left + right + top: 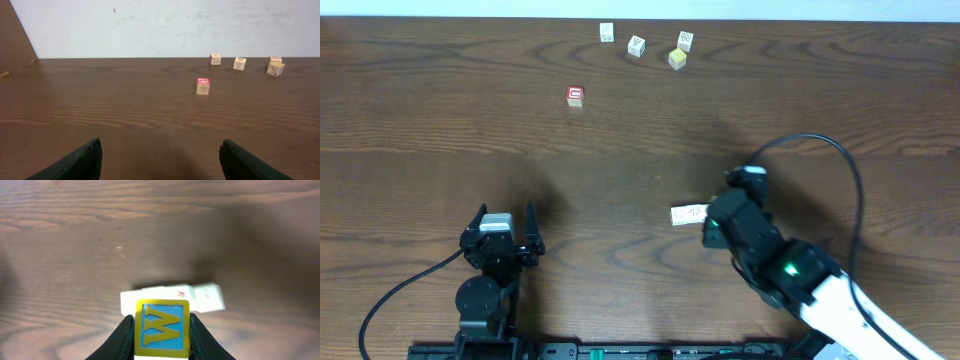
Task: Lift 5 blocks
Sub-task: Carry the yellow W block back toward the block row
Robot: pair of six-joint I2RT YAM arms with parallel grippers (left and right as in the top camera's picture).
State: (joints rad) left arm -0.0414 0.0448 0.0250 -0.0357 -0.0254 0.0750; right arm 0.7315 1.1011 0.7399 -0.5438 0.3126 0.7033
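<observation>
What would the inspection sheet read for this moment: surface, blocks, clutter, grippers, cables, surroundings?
surface: brown wood-grain table.
job's things: lettered block in the right gripper, above a row of pale blocks on the table; four blocks near the far edge.
clutter: red-faced cube, standing alone.
grippers: left gripper open, holding nothing; right gripper shut on the lettered block.
cables: black cable arching over the right arm; second cable trailing from the left arm.
surroundings: pale wall behind the table.
</observation>
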